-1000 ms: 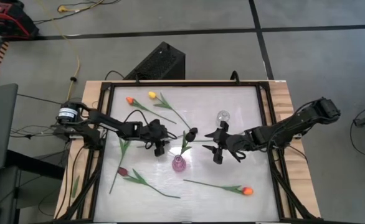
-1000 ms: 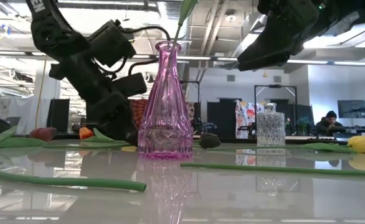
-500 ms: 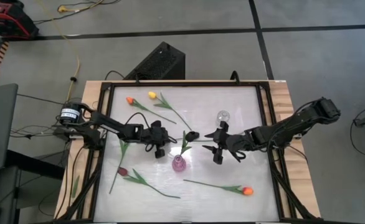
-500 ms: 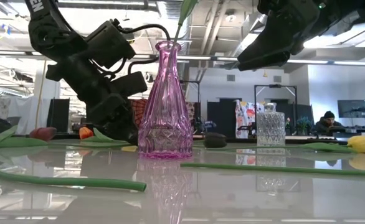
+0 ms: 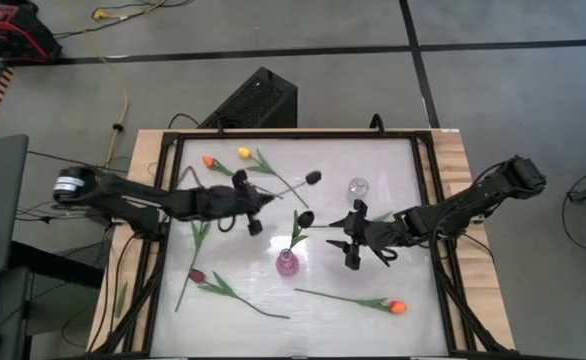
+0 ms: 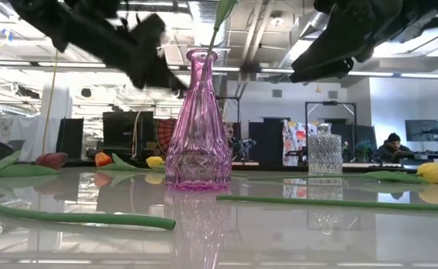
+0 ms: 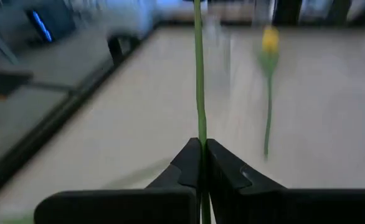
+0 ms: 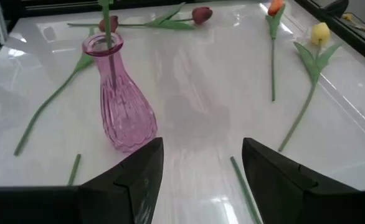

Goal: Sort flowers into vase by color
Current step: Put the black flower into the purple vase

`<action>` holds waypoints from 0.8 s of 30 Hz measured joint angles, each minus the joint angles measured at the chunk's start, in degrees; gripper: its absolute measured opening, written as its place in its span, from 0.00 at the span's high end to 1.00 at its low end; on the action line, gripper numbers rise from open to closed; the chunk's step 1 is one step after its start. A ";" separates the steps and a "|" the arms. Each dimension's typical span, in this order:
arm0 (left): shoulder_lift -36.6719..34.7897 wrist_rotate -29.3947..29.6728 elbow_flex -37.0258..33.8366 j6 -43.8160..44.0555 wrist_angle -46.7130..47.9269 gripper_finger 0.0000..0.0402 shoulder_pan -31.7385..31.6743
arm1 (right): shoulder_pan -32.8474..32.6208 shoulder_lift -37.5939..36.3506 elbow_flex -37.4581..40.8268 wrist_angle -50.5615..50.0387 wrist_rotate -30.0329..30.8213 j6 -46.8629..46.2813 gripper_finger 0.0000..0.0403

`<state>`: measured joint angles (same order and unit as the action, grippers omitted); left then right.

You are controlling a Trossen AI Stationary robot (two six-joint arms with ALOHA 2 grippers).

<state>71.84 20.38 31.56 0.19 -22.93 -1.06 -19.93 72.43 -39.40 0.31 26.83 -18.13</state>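
A pink glass vase (image 5: 287,262) (image 8: 123,106) stands at the table's middle with one dark-headed flower (image 5: 304,218) in it. My left gripper (image 5: 261,199) is left of it and farther back, shut on the stem of a second dark-headed flower (image 5: 313,177). My right gripper (image 5: 350,246) (image 8: 201,168) hovers open just right of the pink vase, with nothing between its fingers. A clear glass vase (image 5: 358,187) stands beyond it. Other flowers lie flat on the table: orange (image 5: 207,160) and yellow (image 5: 243,153) far left, maroon (image 5: 196,275) near left, orange (image 5: 398,307) near right. My left gripper pinches the thin green stem (image 7: 200,134) of the dark-headed flower between its two fingertips (image 7: 185,163). The fingers come about level from the table's left and lie along the stem. The stem runs on ahead of them toward the table's right, lifted clear of the table.
A black frame (image 5: 425,180) rims the white table top. Stems and leaves lie scattered on the left half and along the near edge. Free room shows at the far right of the table top, behind the clear vase.
My left gripper has shut on the stem of the dark-headed flower that lay beside the pink vase. It has then risen and drawn back toward the far left. The flower is lifted clear of the table, its head now farther back.
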 joint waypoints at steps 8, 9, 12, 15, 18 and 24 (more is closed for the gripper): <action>-14.30 -17.13 -11.75 1.01 -33.98 1.00 0.00 | -0.28 0.01 0.00 3.78 -0.03 0.69 0.40; -15.25 -21.09 -13.45 1.83 -39.02 1.00 0.00 | -0.44 0.01 0.00 4.49 -0.10 1.60 0.40; -16.41 -29.63 -17.37 4.22 -51.52 1.00 0.03 | -1.20 0.01 0.00 8.26 -0.31 5.48 0.40; -16.36 -32.01 -19.07 6.62 -56.18 1.00 0.02 | -1.68 0.01 0.00 15.17 -1.95 9.99 0.40; -16.33 -32.46 -19.13 7.98 -55.15 1.00 0.02 | -1.96 0.01 -0.54 20.43 -7.99 12.93 0.40; -16.27 -38.42 -18.76 9.03 -54.34 1.00 1.34 | -4.41 0.01 -3.30 24.58 -21.28 13.33 0.40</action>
<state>55.57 -18.04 12.80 9.22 -77.26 0.28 -24.34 72.44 -42.70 24.89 5.55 -4.80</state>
